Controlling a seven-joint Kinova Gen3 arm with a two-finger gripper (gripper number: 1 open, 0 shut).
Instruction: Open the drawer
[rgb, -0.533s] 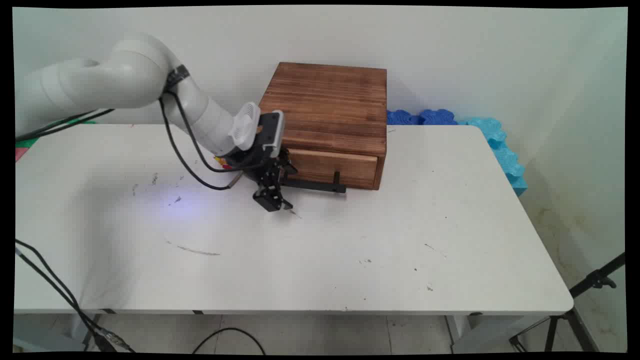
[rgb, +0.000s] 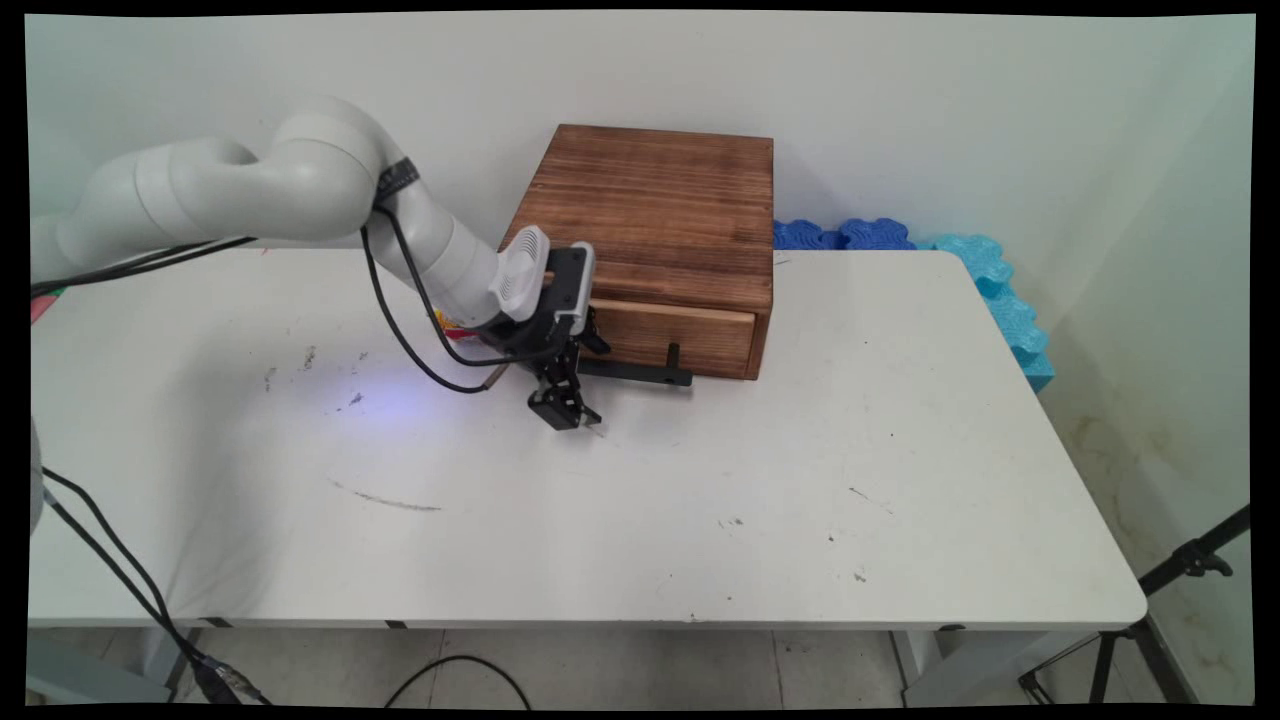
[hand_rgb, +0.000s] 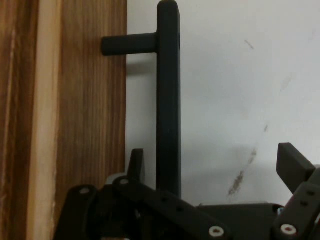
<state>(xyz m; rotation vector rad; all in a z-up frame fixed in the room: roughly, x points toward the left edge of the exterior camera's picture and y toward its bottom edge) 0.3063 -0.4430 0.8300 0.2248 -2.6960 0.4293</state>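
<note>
A brown wooden box stands at the back of the white table. Its drawer front faces me, and a black bar handle stands off it on short posts. My gripper hangs low over the table at the handle's left end. In the hand view the gripper is open, and the handle runs up between the fingers, close to the left finger. The right finger stands well off over the bare table. The drawer front fills the left side.
Blue foam pieces lie along the table's back right corner and right edge. A small red and yellow thing peeks out behind the wrist. Black cables hang at the front left. A tripod leg stands off the table's right.
The arm has shifted right and a little down, bringing the gripper closer along the table to the left end of the drawer handle. The drawer has not moved.
</note>
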